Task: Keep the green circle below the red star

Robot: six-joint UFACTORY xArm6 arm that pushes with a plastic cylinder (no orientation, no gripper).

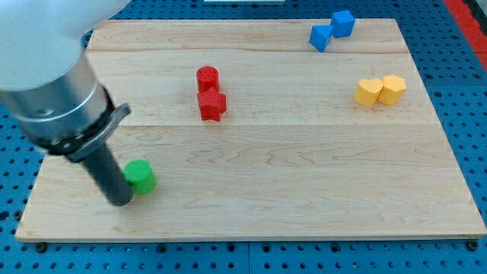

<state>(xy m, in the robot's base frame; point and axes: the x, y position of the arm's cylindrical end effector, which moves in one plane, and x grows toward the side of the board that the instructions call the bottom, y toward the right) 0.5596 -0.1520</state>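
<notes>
The green circle [141, 176] lies low on the wooden board [304, 175], toward the view's left. The red star [212, 105] sits higher up, right of it, touching a red cylinder [207, 78] just above it. My tip [122, 200] rests on the board at the green circle's lower left, touching or almost touching it. The dark rod rises from there up to the left into the arm's large grey body.
Two blue blocks [332, 30] sit together at the board's top right. Two yellow blocks [380, 90] sit together at the right. The blue pegboard table surrounds the board on all sides.
</notes>
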